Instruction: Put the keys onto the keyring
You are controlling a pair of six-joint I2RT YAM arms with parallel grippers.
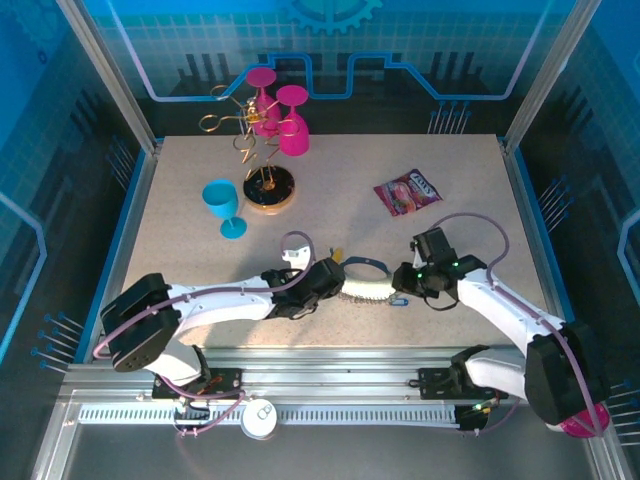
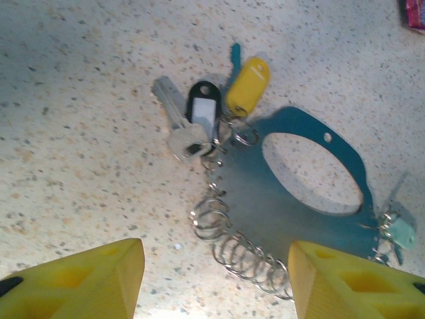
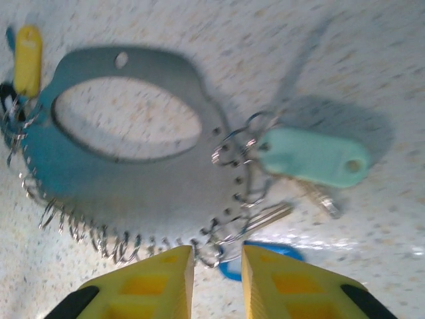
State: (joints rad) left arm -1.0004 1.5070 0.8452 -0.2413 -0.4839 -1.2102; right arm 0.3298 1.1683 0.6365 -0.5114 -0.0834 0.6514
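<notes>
Table point(image 1: 350, 160) with the keyring point(image 1: 366, 268) lying flat near its front middle, between your two grippers.

Your left gripper point(image 2: 216, 251) hangs over the keyring's left end, its yellow fingers spread wide. Your right gripper point(image 3: 217, 256) sits at the right end with its fingers drawn close. A small ring point(image 3: 214, 247) lies at that narrow gap, and you cannot tell whether it is pinched. The keyring is a flat blue-grey plate with an oval cut-out and a row of split rings point(image 2: 249, 256) along one edge. The keys point(image 3: 265, 216) gather at both ends. At the left are a silver key point(image 2: 174, 123), a black tag point(image 2: 202, 109) and a yellow tag point(image 2: 248, 85). At the right are a mint-green tag point(image 3: 312, 157) and a blue tag point(image 3: 262, 256) by the fingertips.
</notes>
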